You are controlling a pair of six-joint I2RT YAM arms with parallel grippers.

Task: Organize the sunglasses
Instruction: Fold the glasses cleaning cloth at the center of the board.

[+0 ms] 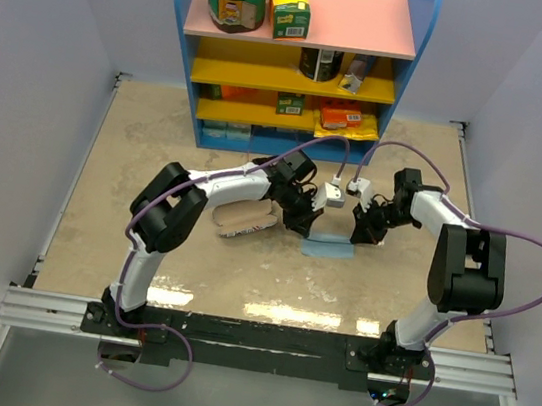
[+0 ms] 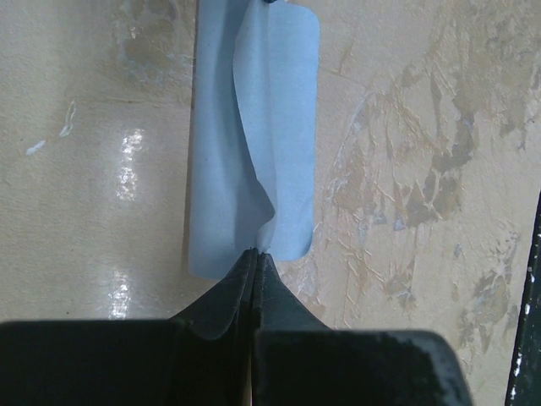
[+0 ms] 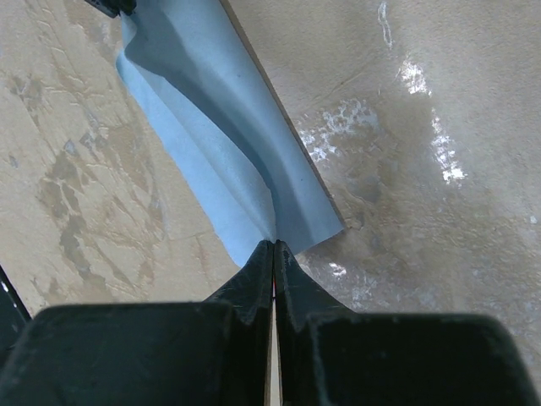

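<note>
L tool (image 2: 256, 258) & R tool (image 3: 273, 249) each pinched shut on opposite ends of blue cloth (image 2: 279, 127), creased lengthwise over desk (image 2: 423, 169). Pouch (image 1: 249, 218) beside it. Sunglasses: can't tell where.

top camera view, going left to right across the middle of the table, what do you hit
pouch → left gripper → blue cloth → right gripper
</note>
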